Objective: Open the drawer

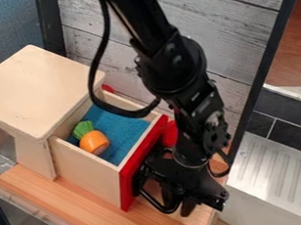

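So, wood counter underneath, arm in from the top edge, hanging right of the box. Drawer sticks well out of the box's right side, so I'd call the task done or nearly. Its slide axis runs from the box down and right in view, toward the claw. Blue lining inside. Red front closes off the outer end, and the claw is right beside its outer face, on the side away from the box; touching or just apart, can't tell. Can't tell how far open the claw is or if it has hold of anything. Carrot on the lining. Any more pull should go away from the box along that axis; pushing toward the box risks shutting it.
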